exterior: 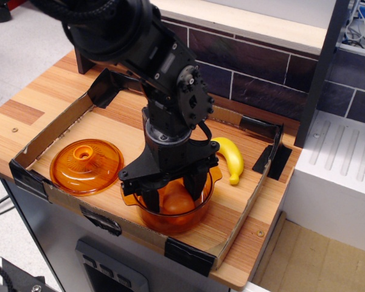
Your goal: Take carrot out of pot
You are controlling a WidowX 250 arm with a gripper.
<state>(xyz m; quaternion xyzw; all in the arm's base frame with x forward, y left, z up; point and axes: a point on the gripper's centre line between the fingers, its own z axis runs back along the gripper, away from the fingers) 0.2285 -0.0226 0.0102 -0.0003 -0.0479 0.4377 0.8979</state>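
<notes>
The orange carrot (pixel 176 201) lies inside the transparent amber pot (pixel 198 213), which stands at the front of the cardboard tray. My black gripper (pixel 171 193) reaches down into the pot from above. Its two fingers (pixel 151 198) stand on the left and right sides of the carrot and appear to press against it. The lower part of the carrot is seen only through the pot wall. The pot rests on the tray floor.
A domed orange lid (pixel 85 165) with a knob lies left of the pot. A yellow banana (pixel 231 159) lies behind it on the right. Low cardboard tray walls (pixel 55 125) with black taped corners ring the area. A brick wall stands behind.
</notes>
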